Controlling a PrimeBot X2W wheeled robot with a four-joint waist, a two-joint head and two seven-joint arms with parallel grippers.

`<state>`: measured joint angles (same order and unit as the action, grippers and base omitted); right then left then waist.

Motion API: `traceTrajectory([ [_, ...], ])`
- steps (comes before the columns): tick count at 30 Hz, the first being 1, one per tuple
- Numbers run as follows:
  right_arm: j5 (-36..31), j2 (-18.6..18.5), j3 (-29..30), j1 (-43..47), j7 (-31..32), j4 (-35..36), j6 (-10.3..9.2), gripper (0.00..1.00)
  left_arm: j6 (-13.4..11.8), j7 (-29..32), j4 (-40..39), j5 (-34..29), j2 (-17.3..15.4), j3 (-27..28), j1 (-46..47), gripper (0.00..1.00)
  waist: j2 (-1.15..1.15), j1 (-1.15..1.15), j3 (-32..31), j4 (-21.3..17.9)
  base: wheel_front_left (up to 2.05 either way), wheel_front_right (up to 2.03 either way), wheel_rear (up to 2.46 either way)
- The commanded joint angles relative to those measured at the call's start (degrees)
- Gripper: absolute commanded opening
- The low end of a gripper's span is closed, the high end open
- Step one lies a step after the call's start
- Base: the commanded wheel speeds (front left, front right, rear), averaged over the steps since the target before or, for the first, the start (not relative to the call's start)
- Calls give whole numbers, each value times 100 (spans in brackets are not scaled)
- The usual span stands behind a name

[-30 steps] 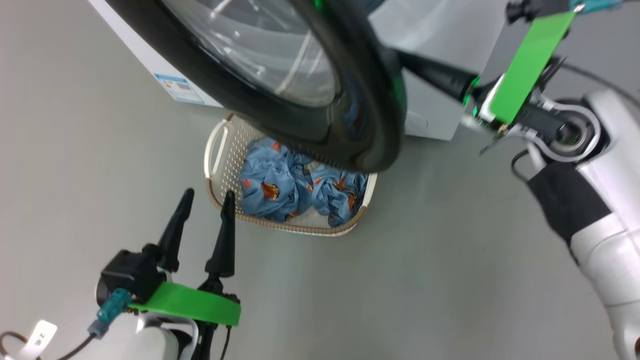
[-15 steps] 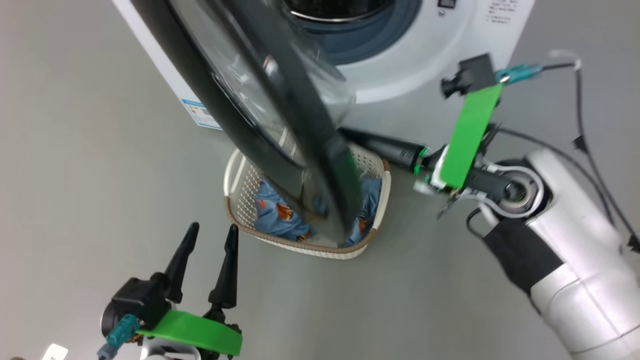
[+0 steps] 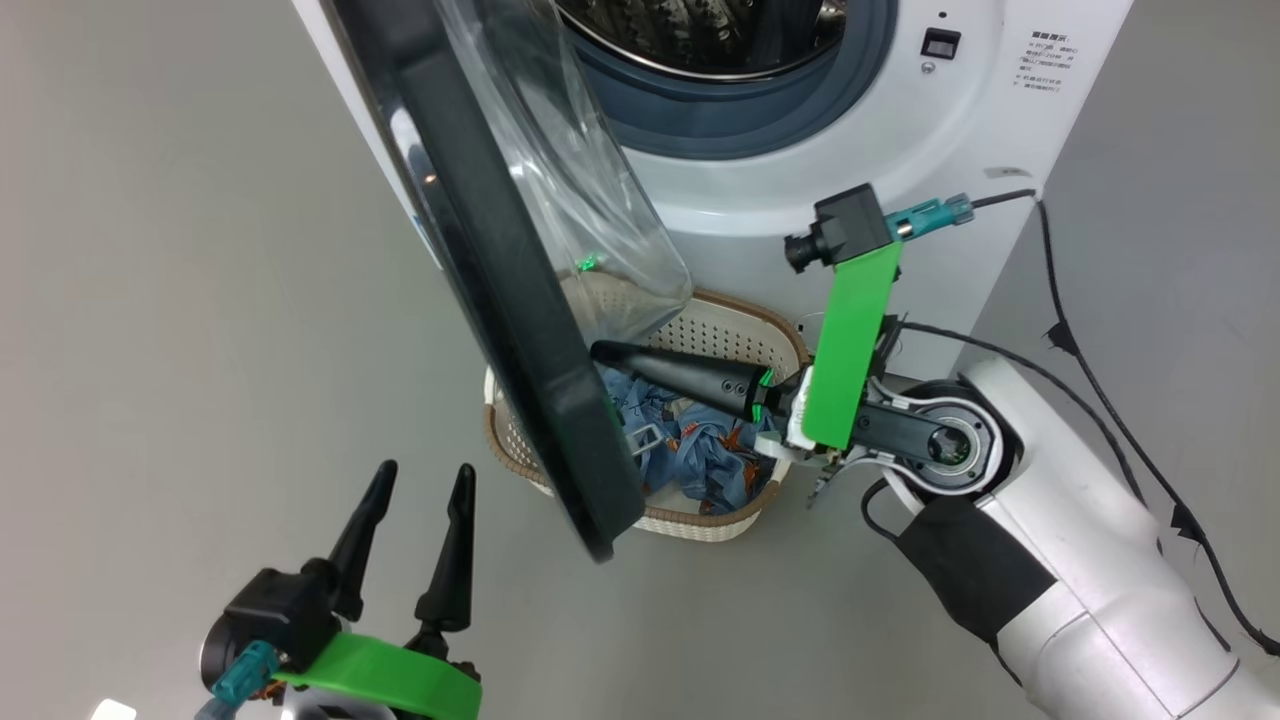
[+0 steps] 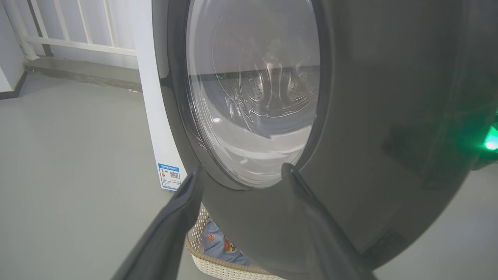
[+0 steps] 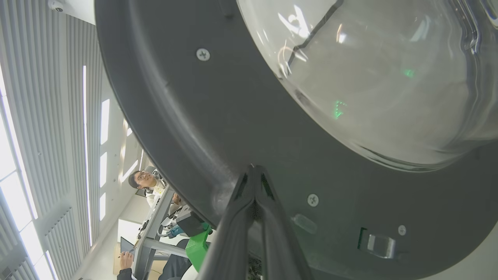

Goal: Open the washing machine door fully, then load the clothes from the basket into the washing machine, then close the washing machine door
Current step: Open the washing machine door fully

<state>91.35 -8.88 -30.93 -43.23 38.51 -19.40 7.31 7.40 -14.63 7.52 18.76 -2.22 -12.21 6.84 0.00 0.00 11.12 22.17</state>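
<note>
Now swing the door fully open, with care

Your washing machine [image 3: 900, 130], a white boxy body, takes the 12 o'clock part of the head view, and its perforated steel drum [image 3: 700, 30] and grey-blue gasket [image 3: 720, 110] are exposed. The washing machine door [image 3: 480, 260] stands about half open and edge-on, from 11 o'clock down to 6 o'clock. I judge the first step is not yet finished.

Push on the hard black rim, not on the clear bulging glass [image 3: 570, 190]. Follow the door's own arc toward 9 o'clock, so that the tip does not slide on the glossy plastic.

The basket [image 3: 690, 522] is cream perforated plastic with a brown band. It stands on the floor [image 3: 150, 350] at 6 o'clock from the drum, partly under the door. The clothes [image 3: 690, 450], soft crumpled blue fabric, lie inside it.

Your right gripper [image 3: 598, 351] reaches in from 4 o'clock over the basket. Its fingers are pressed together on nothing, and the tip is against the door's inner face. Your left gripper [image 3: 425, 470], at 7 o'clock, has its fingers spread wide and empty, on the door's outer side.
</note>
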Motion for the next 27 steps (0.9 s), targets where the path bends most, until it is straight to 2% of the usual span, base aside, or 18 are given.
traceTrajectory([
  [1,-76,210,-97,93,32,158,18,0,9,-37,-142,-75,-97,216,-15,100,0,0,-11,-20,0,0,0],
  [5,-217,198,-97,130,-145,51,18,0,9,-37,-130,-61,-109,230,-26,100,0,0,-57,-100,0,0,0],
  [6,-261,179,-84,135,-222,31,18,11,9,-37,-119,-54,-121,235,-30,100,0,0,-72,-133,0,0,0],
  [8,-347,129,-52,168,-414,-13,18,100,9,-37,-98,-32,-149,228,-32,100,0,0,-108,-201,0,0,0],
  [17,-503,-259,-61,579,-904,-113,18,100,9,-37,1,23,-305,196,-91,100,0,0,-374,-513,0,0,0],
  [27,-862,-863,-230,1266,-1908,-96,18,100,9,-37,-22,38,-526,302,-370,100,0,0,-604,-934,0,0,0],
])
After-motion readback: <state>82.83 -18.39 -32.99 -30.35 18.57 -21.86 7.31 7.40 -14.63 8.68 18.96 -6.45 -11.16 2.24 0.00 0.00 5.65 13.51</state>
